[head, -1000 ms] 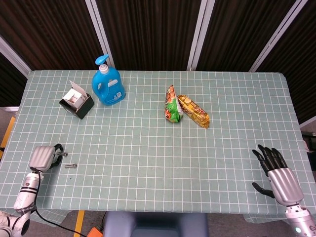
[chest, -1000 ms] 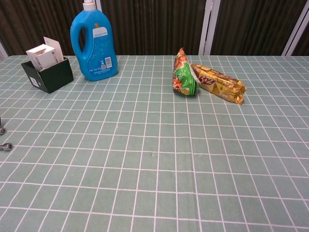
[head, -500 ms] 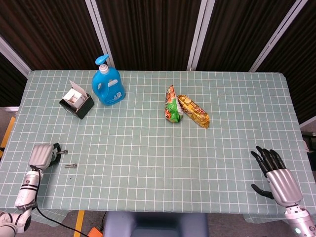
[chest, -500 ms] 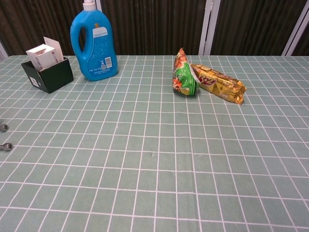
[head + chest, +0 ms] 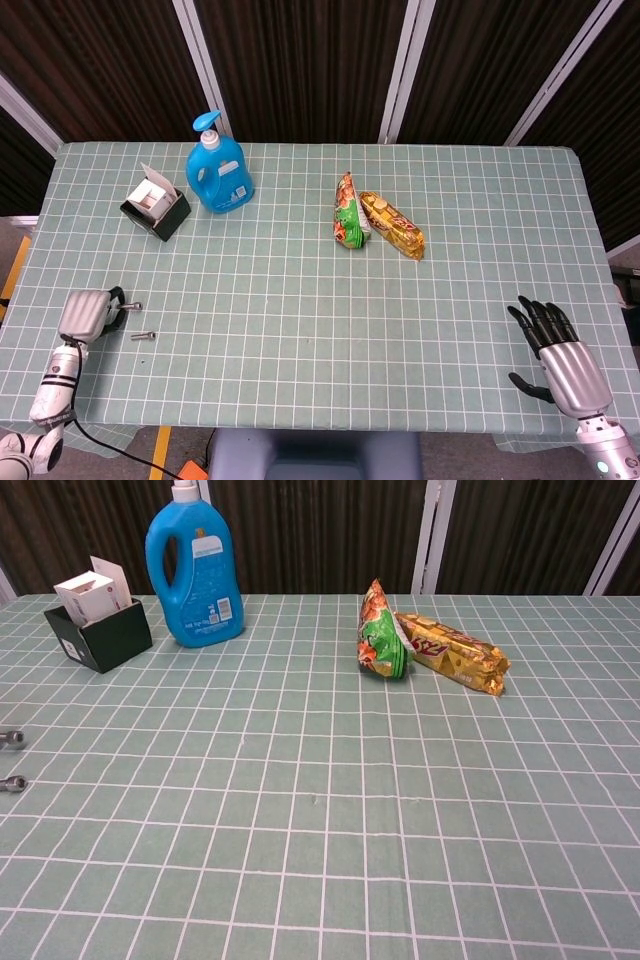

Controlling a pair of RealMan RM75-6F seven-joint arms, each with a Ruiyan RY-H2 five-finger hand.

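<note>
At the table's near left edge, the left hand [image 5: 85, 314] sits with fingers curled in, holding a small bolt, just beside another lying loose on the green checked tablecloth [image 5: 300, 320]. At the near right corner, the right hand [image 5: 560, 358] hovers palm down with fingers spread apart and nothing in its grasp. Farther back, a green snack bag [image 5: 347, 213] touches a gold snack bag [image 5: 393, 224]. At the far left stand a blue detergent bottle [image 5: 218, 167] and a black box [image 5: 157, 203] of cards.
</note>
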